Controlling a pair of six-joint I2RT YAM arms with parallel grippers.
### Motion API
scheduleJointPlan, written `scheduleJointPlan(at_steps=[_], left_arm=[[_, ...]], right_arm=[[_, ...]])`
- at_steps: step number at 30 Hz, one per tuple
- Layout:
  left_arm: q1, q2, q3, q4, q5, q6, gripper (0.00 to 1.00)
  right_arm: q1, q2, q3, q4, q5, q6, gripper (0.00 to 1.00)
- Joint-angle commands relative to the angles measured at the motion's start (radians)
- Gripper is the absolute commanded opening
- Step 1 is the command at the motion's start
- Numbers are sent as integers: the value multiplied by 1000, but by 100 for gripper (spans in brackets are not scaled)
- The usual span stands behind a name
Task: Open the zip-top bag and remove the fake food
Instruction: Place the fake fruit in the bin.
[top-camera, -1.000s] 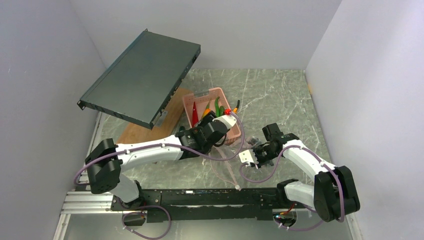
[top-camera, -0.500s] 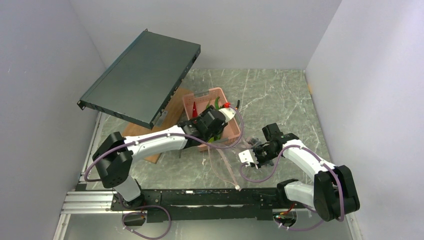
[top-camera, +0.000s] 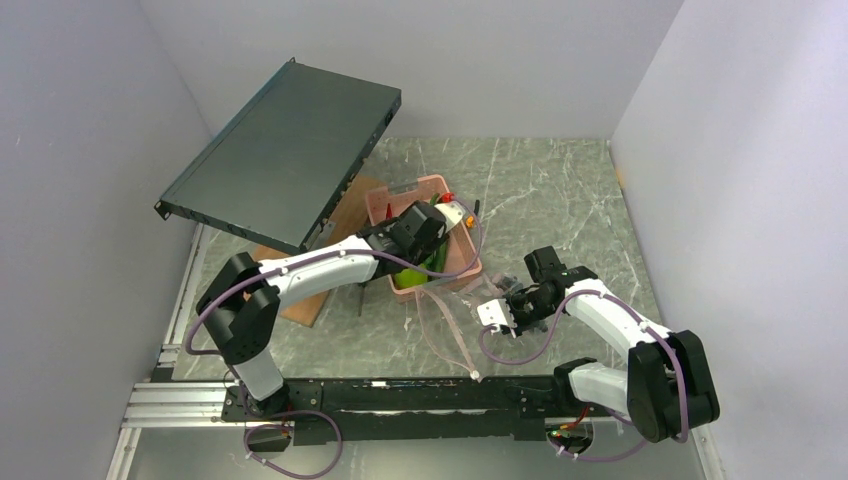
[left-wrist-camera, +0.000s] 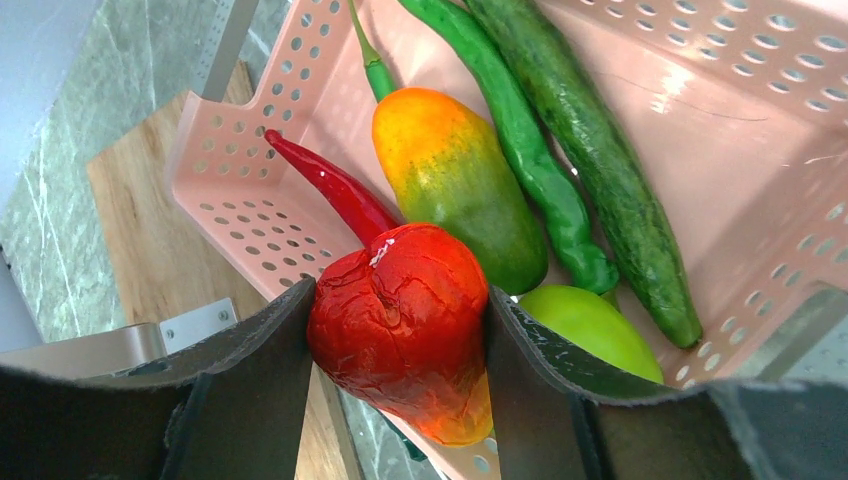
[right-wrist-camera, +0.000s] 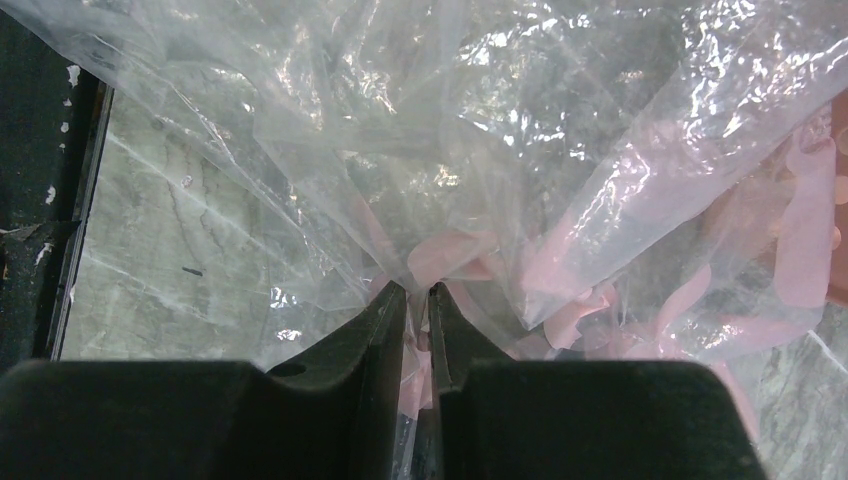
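The clear zip-top bag (top-camera: 447, 325) lies crumpled on the marble table in front of the arms. My right gripper (top-camera: 482, 316) is shut on its edge. In the right wrist view the jaws (right-wrist-camera: 418, 295) pinch the plastic (right-wrist-camera: 400, 130) at the pink zip strip (right-wrist-camera: 445, 255). My left gripper (top-camera: 425, 238) hangs over the pink perforated basket (top-camera: 462, 260), shut on a red-orange fake fruit (left-wrist-camera: 400, 320). In the basket lie a yellow-green piece (left-wrist-camera: 455, 180), a red chili (left-wrist-camera: 330, 185), long green pods (left-wrist-camera: 580, 150) and a lime-green apple (left-wrist-camera: 590, 330).
A dark flat metal case (top-camera: 285, 150) leans raised at the back left over a wooden board (top-camera: 300, 265). The black mounting rail (top-camera: 400, 395) runs along the near edge. Grey walls close in the left, back and right sides.
My left gripper has moved lower over the pink basket, carrying the red-orange fruit. The right gripper has stayed shut on the bag.
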Motion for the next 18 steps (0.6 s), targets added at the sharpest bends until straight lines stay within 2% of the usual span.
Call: scheduleJointPlan(at_steps=[1,5,9,16,18], left_arm=[[27,13,49,-11,52,-14,22],[47,24,61,-20,55,-36,38],[53,33,79,-41,16,-76,63],[54,18,97,-65,10,-104,86],[54,9,100,-78,21,-108,97]], right_arm=[[-5,8,35,-25,-11,-25,17],[-6,9,36,-25,-10,-24,18],[-7,9,35,-25,-10,-24,18],[-8,11,37,-26,-10,-25,18],[-10,10,37,-27,-12,-24,18]])
